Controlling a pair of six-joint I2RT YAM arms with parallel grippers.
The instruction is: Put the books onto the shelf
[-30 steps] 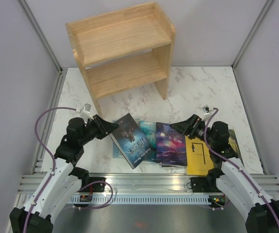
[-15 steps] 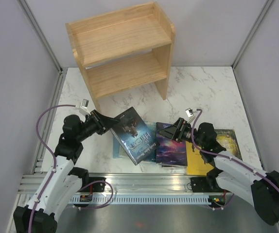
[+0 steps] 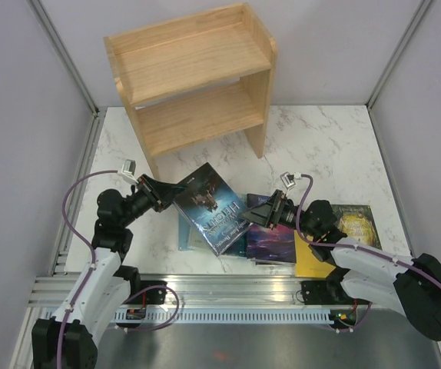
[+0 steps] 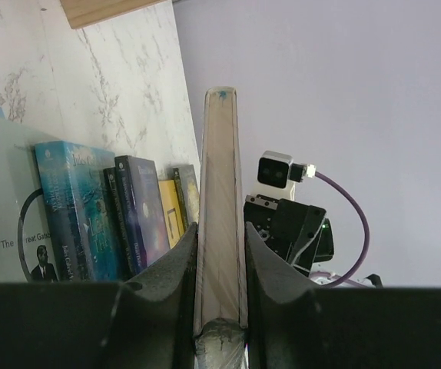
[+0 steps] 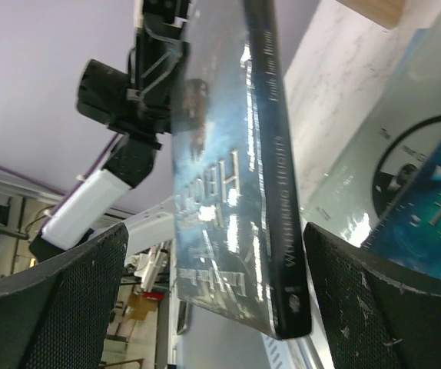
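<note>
Top external: left end effector (image 3: 170, 193) grasps the dark blue book (image 3: 213, 207) at nine o'clock. Opposite, the right end effector (image 3: 253, 212), released wide, straddles its three o'clock edge.

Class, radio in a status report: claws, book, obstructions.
Left claw shut on blue book, held aloft. Right claw open astride it. Shelf bare; path looks clear.

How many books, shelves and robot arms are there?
Books: 8 showing, maybe more hidden underneath: blue book, white book, teal book, purple book, yellow book, green book, light blue book, dark book
Shelf: 1
Arms: 2, left arm, right arm
Total: 11
</note>
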